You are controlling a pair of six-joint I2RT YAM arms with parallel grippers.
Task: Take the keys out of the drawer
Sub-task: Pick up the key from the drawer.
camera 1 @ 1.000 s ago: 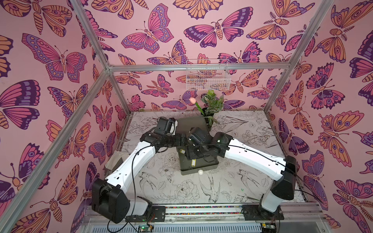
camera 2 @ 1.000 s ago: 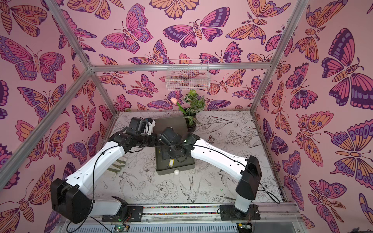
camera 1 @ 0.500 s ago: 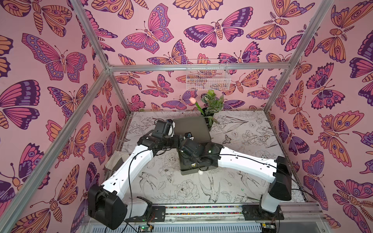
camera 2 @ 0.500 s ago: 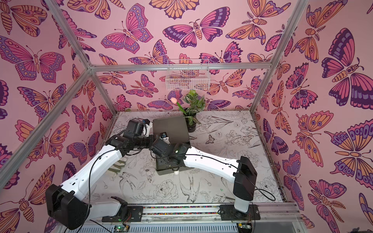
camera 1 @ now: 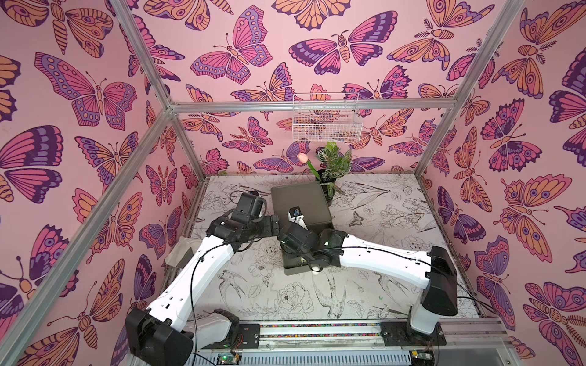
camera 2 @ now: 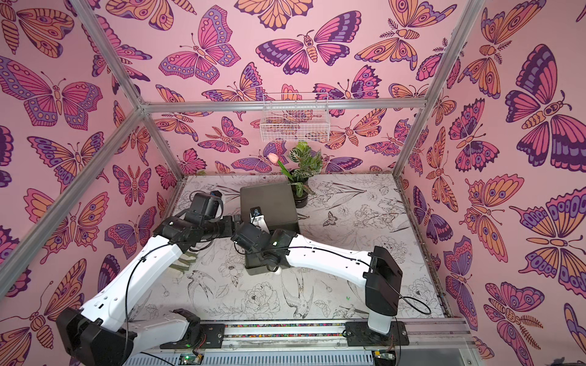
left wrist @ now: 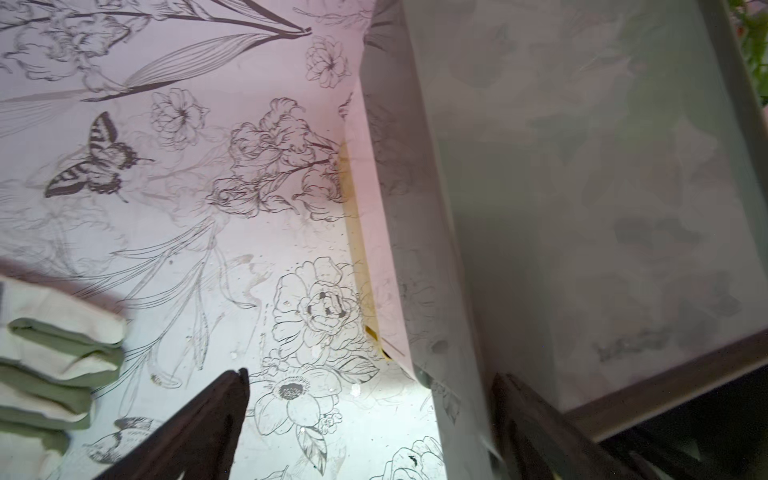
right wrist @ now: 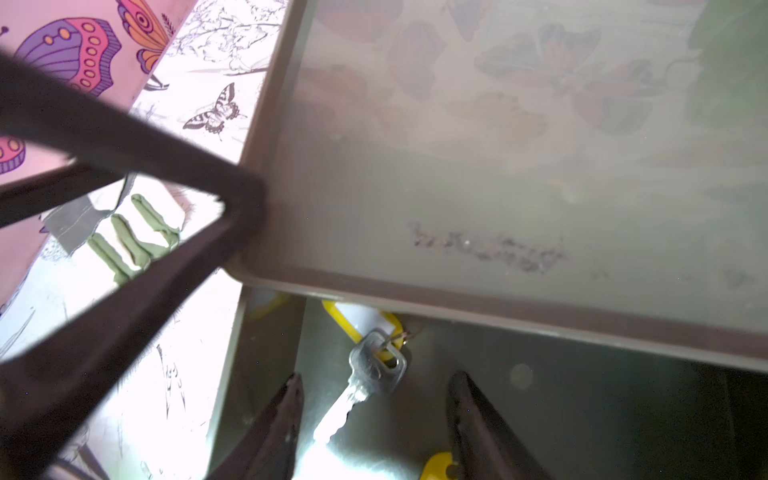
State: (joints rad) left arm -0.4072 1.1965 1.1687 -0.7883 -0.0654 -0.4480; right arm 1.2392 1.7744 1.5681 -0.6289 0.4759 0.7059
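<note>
The dark grey cabinet [camera 1: 299, 204] stands mid-table with its drawer [camera 1: 295, 271] pulled out toward the front. In the right wrist view a silver key [right wrist: 365, 382] on a yellow tag [right wrist: 357, 320] lies on the drawer floor. My right gripper [right wrist: 376, 411] is part open above the drawer, its fingers still well over the key and not touching it. A second yellow tag [right wrist: 436, 465] peeks out by one finger. The other keys are hidden. My left gripper [left wrist: 370, 399] is open and empty at the cabinet's front left corner [left wrist: 419, 365].
A potted plant with a pink tulip [camera 1: 333, 171] stands just behind the cabinet. A white wire basket [camera 1: 326, 120] hangs on the back wall. A folded green and white cloth [left wrist: 54, 353] lies at the table's left edge, next to my left arm.
My right wrist has turned a little above the drawer while its jaws narrowed. My left gripper has opened wider and drawn back a little to the left.
</note>
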